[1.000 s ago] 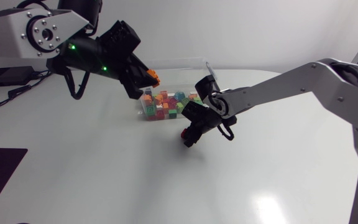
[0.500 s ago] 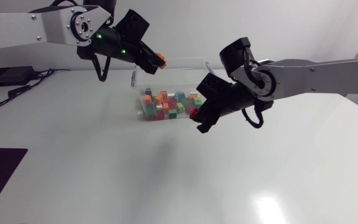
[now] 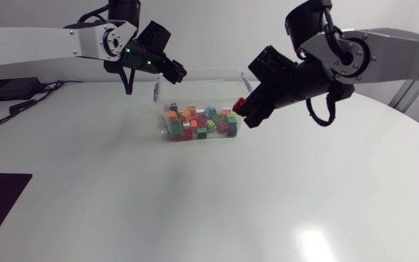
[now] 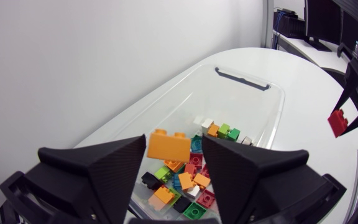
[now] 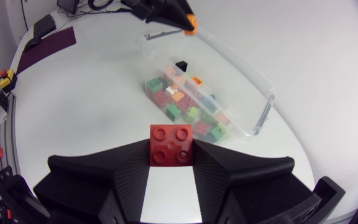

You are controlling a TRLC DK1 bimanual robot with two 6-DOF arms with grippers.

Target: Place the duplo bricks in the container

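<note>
The right jaws hold a red brick, pinched from two sides. It is square, so it has no long side, and its four bumps face the wrist camera. From above, it hangs in the air just past the 3 o'clock end of the container, higher than the rim.

An orange brick sits between the left jaws. Its long side runs across from one side to the other, a little tilted, with its bumps on top. The left jaws no longer grip it. It is above the container, near the 10 o'clock corner. The pile of bricks lies inside the clear box, right under it.

The right arm comes in from 2 o'clock, held high, with its wrist bent down toward 8 o'clock. The left arm comes in from 10 o'clock, stretched out flat, with its tip pointing down toward 4 o'clock. The container stands at the 12 o'clock side of the desk.

Half a second ago the right jaws were lower, at the container's 4 o'clock corner. They have gone up and toward 1 o'clock. The left jaws have hardly moved, but the orange brick no longer shows from above.
</note>
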